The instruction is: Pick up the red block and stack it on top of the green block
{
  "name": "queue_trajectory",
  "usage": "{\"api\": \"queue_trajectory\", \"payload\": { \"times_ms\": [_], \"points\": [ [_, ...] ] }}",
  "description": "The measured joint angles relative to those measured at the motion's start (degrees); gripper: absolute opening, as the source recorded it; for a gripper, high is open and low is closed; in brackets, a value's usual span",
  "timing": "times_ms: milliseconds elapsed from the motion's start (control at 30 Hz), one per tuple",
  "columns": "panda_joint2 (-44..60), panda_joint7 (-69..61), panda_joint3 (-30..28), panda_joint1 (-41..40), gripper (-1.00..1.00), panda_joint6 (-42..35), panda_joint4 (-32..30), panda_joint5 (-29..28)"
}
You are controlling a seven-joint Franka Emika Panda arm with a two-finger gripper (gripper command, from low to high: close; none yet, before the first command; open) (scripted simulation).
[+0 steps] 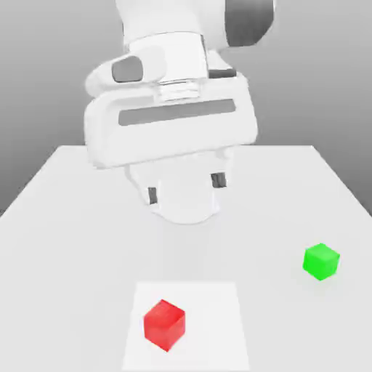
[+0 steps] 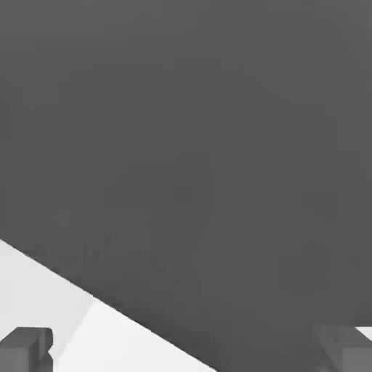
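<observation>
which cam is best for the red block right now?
Exterior view. The red block sits whole and unoccluded on the table, at the exterior view's left of the green block. The hand view looks at grey backdrop and a table edge, no block.

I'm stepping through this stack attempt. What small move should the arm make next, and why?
Probably bring the gripper over the red block and start lowering. Its fingers stand apart with nothing between them, well above the table, while the red block sits untouched, apart from the green block.
</observation>
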Motion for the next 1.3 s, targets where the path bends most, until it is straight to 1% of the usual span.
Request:
{"api": "queue_trajectory", "payload": {
  "times_ms": [167, 300, 333, 433, 533, 567, 800, 933, 1033, 1133, 1300],
  "points": [
    [9.5, -11.1, -0.9, 0.4, 0.0, 4.6, -3.3, 0.4],
    [16.4, -17.1, -1.4, -0.4, 0.0, 8.6, -6.0, -2.9],
    [18.0, -18.2, -1.2, -0.6, 0.0, 9.8, -6.1, -2.7],
    [22.9, -21.3, 1.1, -2.2, 0.0, 13.7, -5.5, 0.4],
    [28.1, -24.3, 4.7, -5.0, 0.0, 17.7, -4.7, 4.3],
    [29.1, -24.9, 5.6, -5.7, -1.0, 18.6, -4.5, 5.0],
    [29.0, -24.8, 5.6, -5.7, -1.0, 18.4, -4.5, 4.9],
    [23.2, -21.1, 2.1, -3.3, -1.0, 13.8, -5.5, -0.1],
    [18.4, -18.3, 1.0, -2.2, -1.0, 10.0, -6.5, -3.9],
    [15.2, -17.6, 5.6, 3.2, -1.0, 8.4, -8.4, -4.9],
    [9.6, -16.8, 13.4, 20.0, -1.0, 6.5, -12.3, -6.0]
  ]
}}
